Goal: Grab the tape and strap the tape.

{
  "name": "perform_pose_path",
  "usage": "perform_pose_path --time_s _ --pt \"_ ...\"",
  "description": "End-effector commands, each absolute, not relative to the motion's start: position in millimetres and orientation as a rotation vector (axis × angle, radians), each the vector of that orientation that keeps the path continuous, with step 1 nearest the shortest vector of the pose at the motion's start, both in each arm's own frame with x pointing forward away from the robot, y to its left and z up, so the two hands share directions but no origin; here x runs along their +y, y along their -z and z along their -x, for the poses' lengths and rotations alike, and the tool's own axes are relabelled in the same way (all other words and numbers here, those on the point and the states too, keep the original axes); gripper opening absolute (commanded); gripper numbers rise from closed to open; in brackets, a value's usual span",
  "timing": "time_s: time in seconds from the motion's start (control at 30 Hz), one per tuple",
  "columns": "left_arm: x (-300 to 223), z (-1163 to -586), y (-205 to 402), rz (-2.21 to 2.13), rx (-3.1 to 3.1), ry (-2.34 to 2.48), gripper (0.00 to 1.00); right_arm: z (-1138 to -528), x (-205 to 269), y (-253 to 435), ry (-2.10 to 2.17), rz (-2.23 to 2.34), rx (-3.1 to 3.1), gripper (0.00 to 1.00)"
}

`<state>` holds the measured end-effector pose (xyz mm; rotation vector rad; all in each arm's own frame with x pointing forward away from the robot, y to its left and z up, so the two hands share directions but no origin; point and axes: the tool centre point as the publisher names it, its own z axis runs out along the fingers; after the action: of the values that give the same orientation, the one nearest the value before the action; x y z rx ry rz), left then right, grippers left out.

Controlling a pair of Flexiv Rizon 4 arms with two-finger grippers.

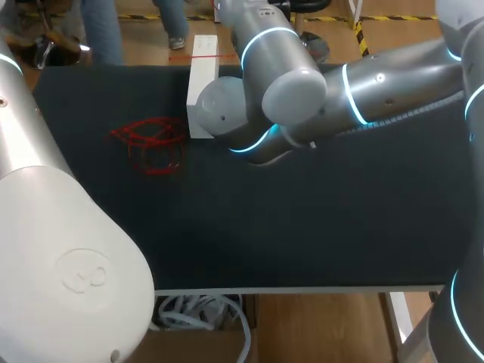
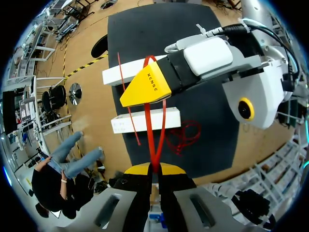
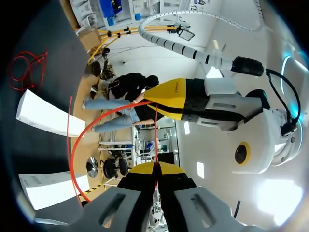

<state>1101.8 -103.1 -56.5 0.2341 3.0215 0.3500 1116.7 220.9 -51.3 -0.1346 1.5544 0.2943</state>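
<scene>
The tape is a thin red strap (image 2: pixel 149 126) stretched as a narrow loop between my two grippers above the black table (image 2: pixel 145 29). My left gripper (image 2: pixel 154 167) is shut on one end of it. My right gripper (image 2: pixel 126 99) faces it from ahead, and the loop runs up around its yellow tips. From the right wrist, the red strap (image 3: pixel 85 131) arcs from my right gripper (image 3: pixel 156 166), shut on it, over to my left gripper (image 3: pixel 150 96). A separate straight red strap lies across the two white boxes. In the head view both grippers are out of the frame.
Two long white boxes (image 2: pixel 126 75) (image 2: pixel 145 120) lie on the table below the grippers. A tangle of spare red strap (image 1: pixel 151 140) lies left of the white box (image 1: pixel 202 98). The black table (image 1: pixel 302 227) stretches towards its front edge.
</scene>
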Motion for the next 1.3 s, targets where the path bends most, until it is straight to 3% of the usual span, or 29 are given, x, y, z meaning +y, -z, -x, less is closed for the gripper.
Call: perform_pose_path --time_s 0.03,1.3 --pt "-104 -1102 55 -0.232 3.024 -0.357 0.0 -1118 221 50 -0.292 0.142 1.561 0.0" --pt "-104 -1102 55 -0.232 3.024 -0.357 0.0 -1118 232 47 -0.311 0.154 1.557 0.0"
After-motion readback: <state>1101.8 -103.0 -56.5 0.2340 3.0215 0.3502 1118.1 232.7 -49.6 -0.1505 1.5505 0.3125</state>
